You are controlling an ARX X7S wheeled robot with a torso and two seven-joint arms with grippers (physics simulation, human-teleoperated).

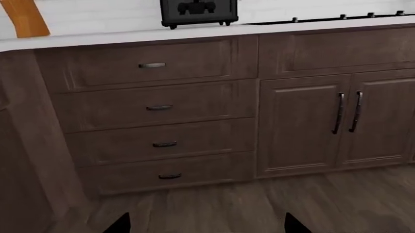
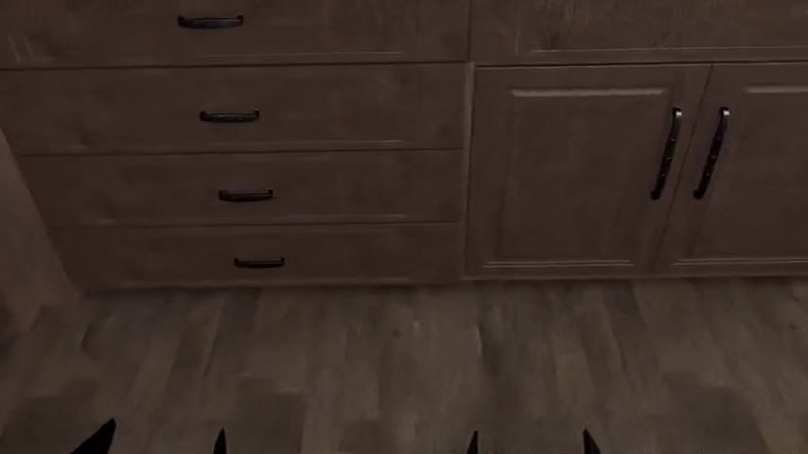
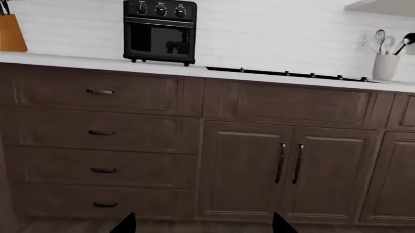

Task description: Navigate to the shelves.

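Observation:
A white wall shelf shows at the upper right of the right wrist view. Low in the head view only the dark fingertips of my left gripper [image 2: 161,443] and right gripper [image 2: 531,443] appear, both above the wood floor [image 2: 404,359]. The left wrist view has my left gripper [image 1: 207,225] with its tips spread wide and only floor between them. My right gripper [image 3: 204,224] is likewise spread wide and empty, pointing at the base cabinets.
A brown stack of drawers [image 2: 240,151] and a pair of cabinet doors [image 2: 569,170] stand straight ahead. On the white countertop [image 3: 65,60] are a black toaster oven [image 3: 159,31], a knife block [image 3: 11,33], a cooktop [image 3: 285,74] and a utensil crock [image 3: 385,65]. A cabinet side panel [image 1: 26,145] juts out beside the drawers.

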